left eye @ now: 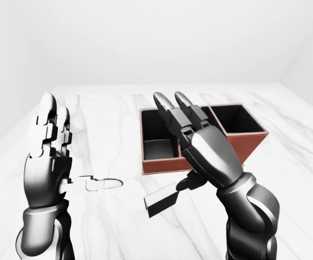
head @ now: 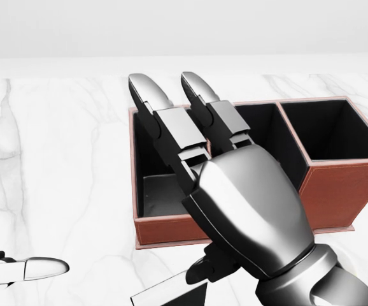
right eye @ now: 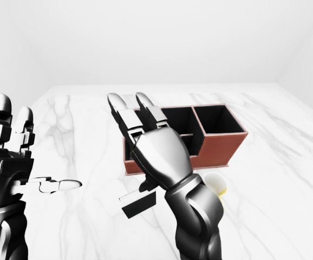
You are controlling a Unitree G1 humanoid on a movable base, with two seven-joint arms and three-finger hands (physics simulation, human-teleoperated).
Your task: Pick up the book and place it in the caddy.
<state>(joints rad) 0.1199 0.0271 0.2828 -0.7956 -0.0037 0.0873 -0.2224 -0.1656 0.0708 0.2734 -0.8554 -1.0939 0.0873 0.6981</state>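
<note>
— What sat closest to us?

— Our right hand (left eye: 191, 142), raised with two fingers straight up and the thumb open near a flat dark book (left eye: 162, 199) resting on the bench.

— And the left hand (left eye: 48, 157)?

— Spread wide, holding nothing.

— So how far had we got?

— We judged the pickup not yet done. The book lay just short of the caddy (right eye: 216, 145) on the bench (left eye: 108, 130), so grasping it, lifting it and lowering it into a compartment remained.

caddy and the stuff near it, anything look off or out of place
The caddy sits upright and looks intact. One oddity: a pale yellow round thing lies on the marble beside it, mostly hidden by the right arm. The book rests on the bench by the right hand.
</note>
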